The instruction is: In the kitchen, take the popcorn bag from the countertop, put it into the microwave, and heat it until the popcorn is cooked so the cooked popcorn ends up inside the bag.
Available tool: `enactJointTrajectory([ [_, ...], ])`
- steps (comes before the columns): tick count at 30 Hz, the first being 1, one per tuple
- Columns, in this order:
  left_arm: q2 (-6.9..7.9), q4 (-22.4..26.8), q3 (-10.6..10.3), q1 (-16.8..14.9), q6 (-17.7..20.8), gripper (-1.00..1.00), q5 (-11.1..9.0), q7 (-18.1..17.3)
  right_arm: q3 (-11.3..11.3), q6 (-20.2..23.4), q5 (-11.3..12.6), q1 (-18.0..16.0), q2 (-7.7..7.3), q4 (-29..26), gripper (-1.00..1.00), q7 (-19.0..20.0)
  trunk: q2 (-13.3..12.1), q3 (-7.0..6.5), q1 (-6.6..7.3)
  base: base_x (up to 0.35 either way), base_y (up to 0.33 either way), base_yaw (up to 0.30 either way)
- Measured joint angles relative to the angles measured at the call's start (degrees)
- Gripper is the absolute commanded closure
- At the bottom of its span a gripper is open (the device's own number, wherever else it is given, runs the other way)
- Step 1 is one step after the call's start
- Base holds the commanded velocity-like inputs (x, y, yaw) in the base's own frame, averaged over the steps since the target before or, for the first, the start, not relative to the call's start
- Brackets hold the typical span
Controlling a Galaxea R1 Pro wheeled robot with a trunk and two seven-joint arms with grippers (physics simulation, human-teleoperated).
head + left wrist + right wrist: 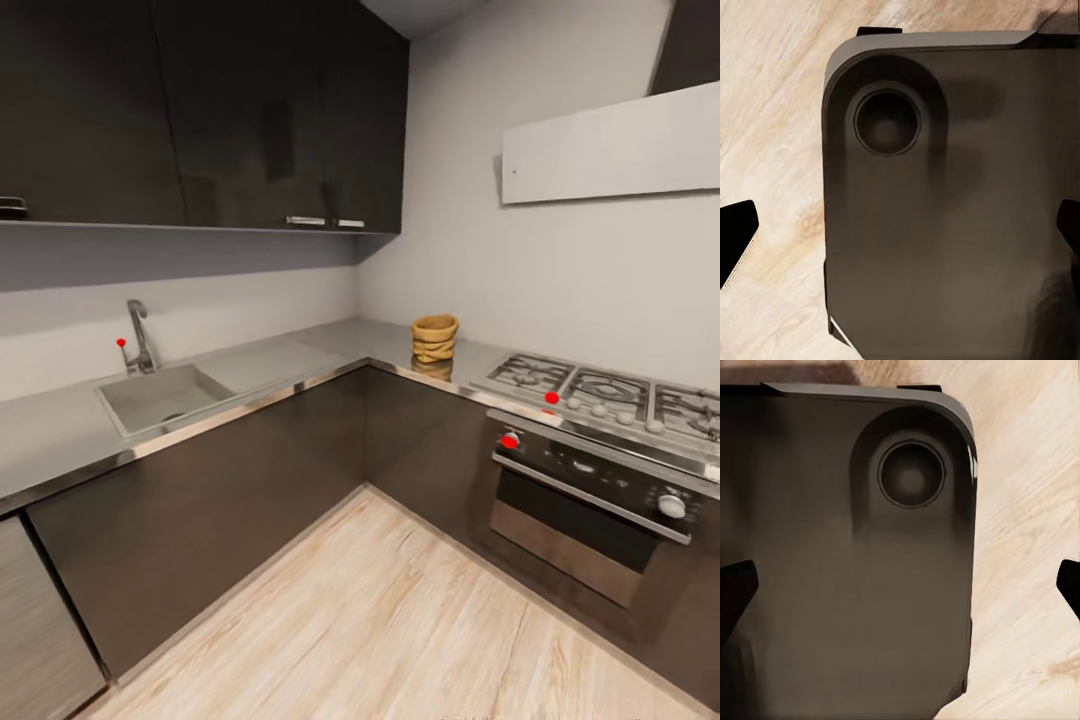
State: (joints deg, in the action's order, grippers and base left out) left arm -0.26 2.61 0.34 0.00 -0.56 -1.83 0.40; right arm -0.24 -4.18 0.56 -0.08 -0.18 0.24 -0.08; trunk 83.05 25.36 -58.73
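The popcorn bag (435, 338) stands upright on the countertop (330, 345) beside the hob (600, 385), far ahead and slightly right, while both grippers, seemingly open and empty, point down at the robot's base (945, 210).

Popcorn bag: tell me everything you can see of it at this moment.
The popcorn bag is a small tan-brown paper sack with a rolled rim and horizontal creases. It stands upright, open at the top, on the grey steel countertop near the inner corner, left of the gas hob. Its reflection shows on the steel below. Nothing else touches it; contents are too small to tell.
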Motion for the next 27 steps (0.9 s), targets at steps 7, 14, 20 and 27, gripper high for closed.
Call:
enactJointTrajectory([
  [7, 0.02, 0.00, 0.00, 0.00, 0.00, -1.00, 0.00, 0.01, 0.00, 0.00, 0.00, 0.00, -0.02, 0.00, -1.00, 0.00, 0.00, -0.19, 0.00, 0.000, 0.000, -0.290],
  [14, 0.00, 0.00, 0.00, 0.00, 0.00, -1.00, 0.00, 0.08, 0.00, 0.00, 0.00, 0.00, -0.09, 0.00, -1.00, 0.00, 0.00, -0.38, 0.00, 0.000, 0.000, -0.290],
  [20, 0.00, 0.00, 0.00, 0.00, 0.00, -1.00, 0.00, 0.08, 0.00, 0.00, 0.14, 0.00, -0.09, 0.00, -1.00, 0.00, 0.00, -0.54, 0.00, 0.000, 0.000, -0.290],
  [27, 0.00, -0.02, 0.00, 0.00, 0.00, -1.00, 0.00, 0.08, 0.05, -0.14, 2.36, 0.00, -0.09, 0.00, -1.00, 0.00, 0.00, -0.72, 0.00, 0.000, 0.000, -0.290],
])
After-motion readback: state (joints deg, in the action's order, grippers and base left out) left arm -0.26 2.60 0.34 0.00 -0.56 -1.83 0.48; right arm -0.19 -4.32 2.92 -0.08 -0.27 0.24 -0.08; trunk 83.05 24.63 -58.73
